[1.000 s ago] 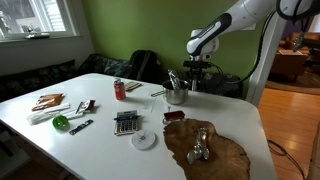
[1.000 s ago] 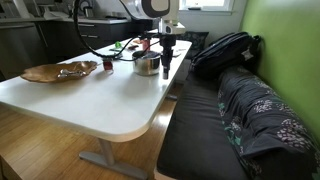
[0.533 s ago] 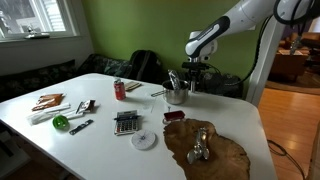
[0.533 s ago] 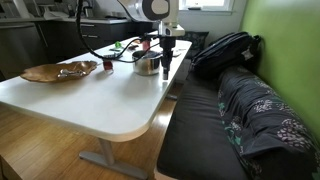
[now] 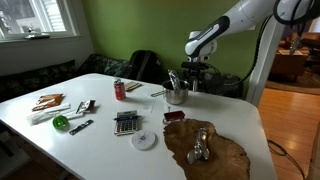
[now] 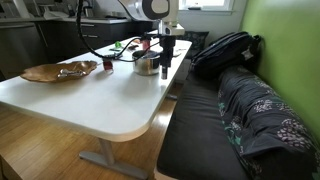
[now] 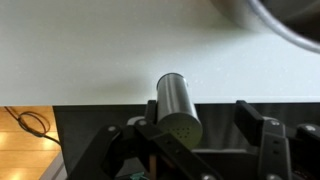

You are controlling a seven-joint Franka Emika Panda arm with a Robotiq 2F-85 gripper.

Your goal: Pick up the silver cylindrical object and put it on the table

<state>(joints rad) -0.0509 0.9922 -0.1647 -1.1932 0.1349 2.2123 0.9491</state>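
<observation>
Silver cylinder (image 7: 177, 100): stands upright on the white table (image 7: 80, 50), close to the table's edge, with its speckled top face turned toward the wrist camera. It looks like a metal shaker, though the holes are too blurred to be sure.

Gripper (image 7: 197, 115): jaws apart and straddling the cylinder. One finger sits close against its side. The other shows a dark gap, so nothing is clamped.

In both exterior views the gripper (image 5: 190, 80) (image 6: 167, 62) hangs low over the edge of the table (image 5: 100, 145) (image 6: 100, 100), just beside the metal bowl (image 5: 177, 96) (image 6: 147, 66). The cylinder itself is too small to make out there.

Handling, as judged:
- Rigid and light, probably hollow. It won't deform under the pads.
- The wall is brushed, smooth and curved, so expect it to slip or twist if you pinch off-centre.
- It is tall for its base, so a sideways nudge from one finger could tip it, and the edge is near.

Where to take hold: across the body at mid-height or a little above, jaws square to the axis. Centre it first so both pads meet it together.
</observation>
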